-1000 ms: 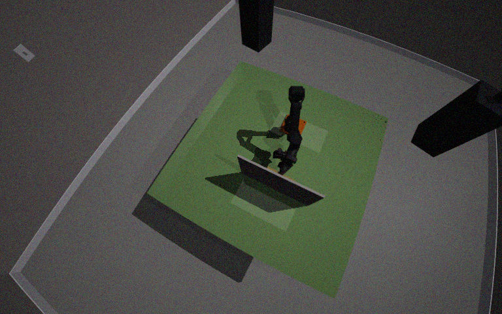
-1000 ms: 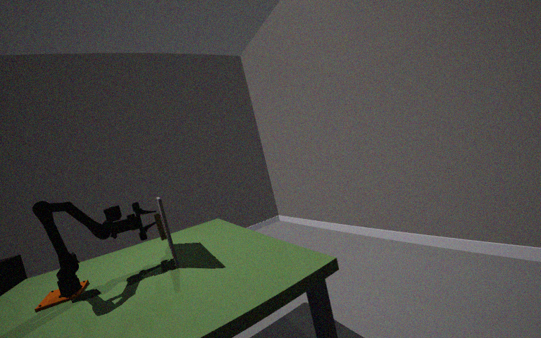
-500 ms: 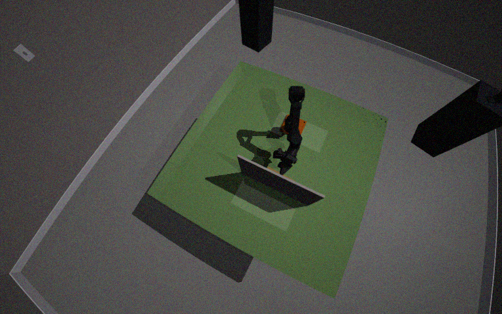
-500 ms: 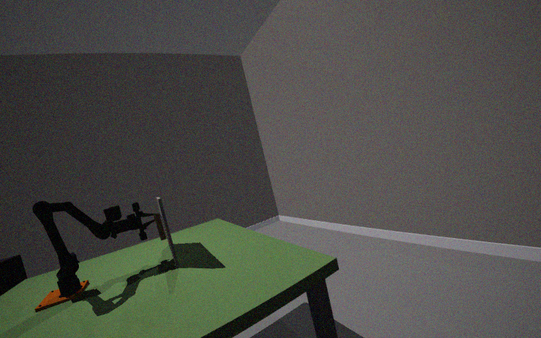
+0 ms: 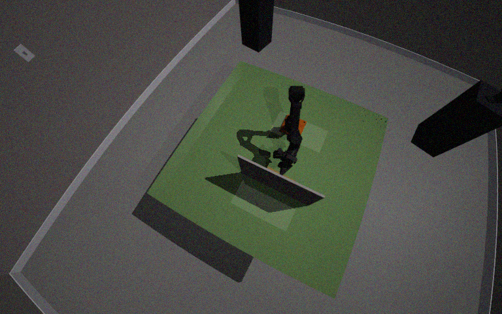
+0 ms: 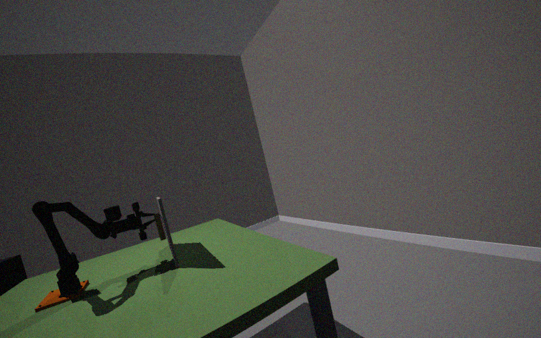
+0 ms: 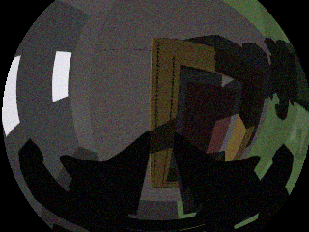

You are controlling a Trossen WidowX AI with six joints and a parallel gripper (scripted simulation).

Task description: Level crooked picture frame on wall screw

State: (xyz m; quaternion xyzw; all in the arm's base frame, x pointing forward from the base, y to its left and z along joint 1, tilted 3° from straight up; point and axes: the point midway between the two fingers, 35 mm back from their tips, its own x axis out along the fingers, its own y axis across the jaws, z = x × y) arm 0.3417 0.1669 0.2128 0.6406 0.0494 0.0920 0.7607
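A thin grey wall panel (image 5: 259, 177) (image 6: 168, 239) (image 7: 110, 84) stands upright on the green table (image 5: 333, 229) (image 6: 239, 270). The picture frame (image 6: 160, 227) (image 7: 162, 84) has a yellow-brown border around a dark picture and hangs on the panel's side that faces the arm. In the top view it is almost wholly hidden behind the panel's top edge. My gripper (image 5: 283, 170) (image 6: 154, 222) (image 7: 161, 135) reaches level from the arm to the frame and is shut on the frame's border. The screw and the notched strip are hidden behind the frame. I cannot tell how the frame tilts.
The arm's orange base plate (image 5: 302, 127) (image 6: 49, 298) sits behind the panel. Two dark posts (image 5: 255, 21) (image 5: 455, 125) rise beside the table. The table's front edge (image 6: 279, 294) drops to the grey floor.
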